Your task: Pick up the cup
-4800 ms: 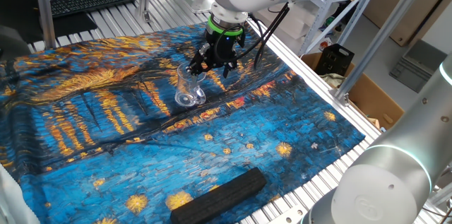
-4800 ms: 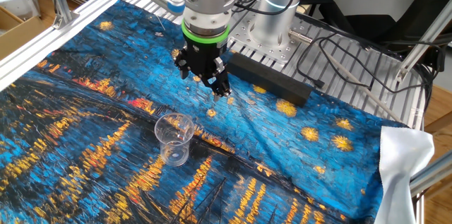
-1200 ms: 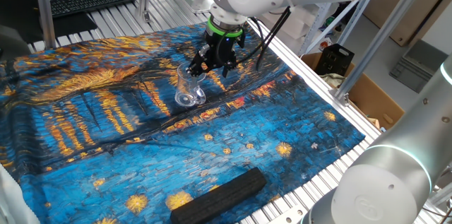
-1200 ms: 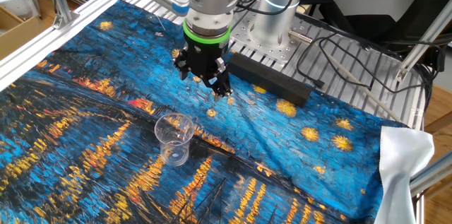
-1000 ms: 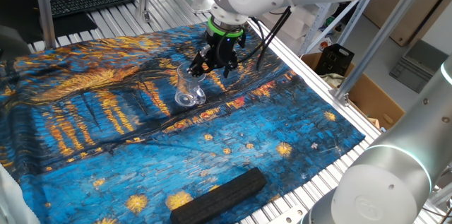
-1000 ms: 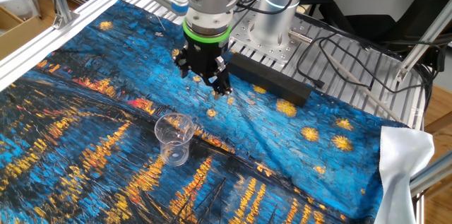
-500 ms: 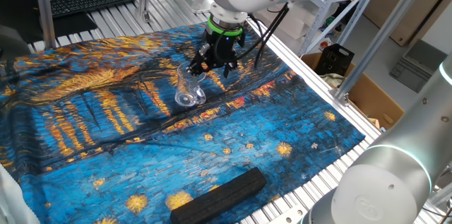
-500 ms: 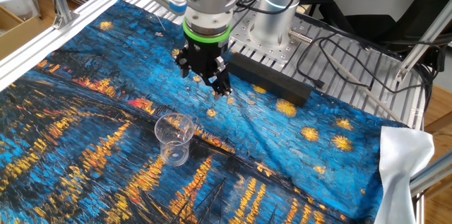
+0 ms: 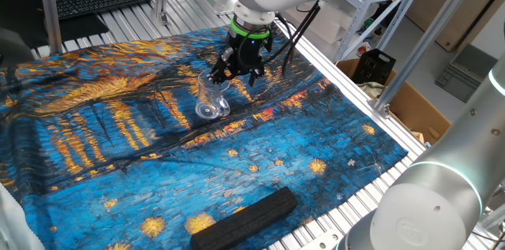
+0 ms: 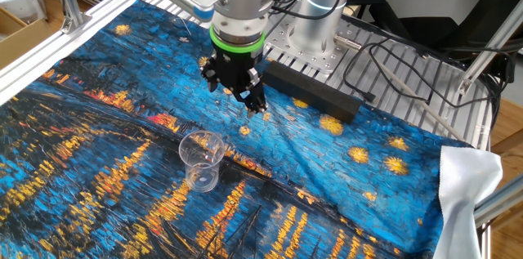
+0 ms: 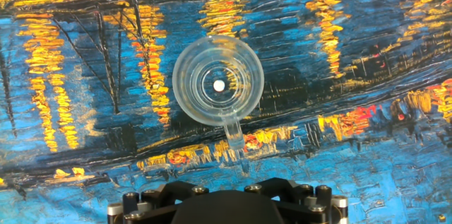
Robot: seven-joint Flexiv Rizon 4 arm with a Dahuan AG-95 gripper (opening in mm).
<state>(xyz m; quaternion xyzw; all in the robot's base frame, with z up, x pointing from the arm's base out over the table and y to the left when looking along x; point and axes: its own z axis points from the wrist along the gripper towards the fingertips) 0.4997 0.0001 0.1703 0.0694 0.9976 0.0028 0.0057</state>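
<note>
The cup (image 9: pixel 211 98) is a small clear tumbler standing upright on the blue and yellow painted cloth. It also shows in the other fixed view (image 10: pixel 202 159). The hand view looks straight down into it (image 11: pixel 217 86). My gripper (image 9: pixel 235 76) hangs above the cloth just beyond the cup, apart from it and holding nothing. In the other fixed view the gripper (image 10: pixel 237 96) has its two black fingers spread apart. In the hand view only the black gripper body (image 11: pixel 226 203) shows at the bottom edge; the fingertips are out of view.
A long black block (image 9: pixel 245 217) lies on the cloth's edge, also seen in the other fixed view (image 10: pixel 310 91) behind the gripper. A keyboard (image 9: pixel 99 1) sits beyond the cloth. A white cloth (image 10: pixel 470 189) hangs at the table's corner, with cables (image 10: pixel 400 55) nearby.
</note>
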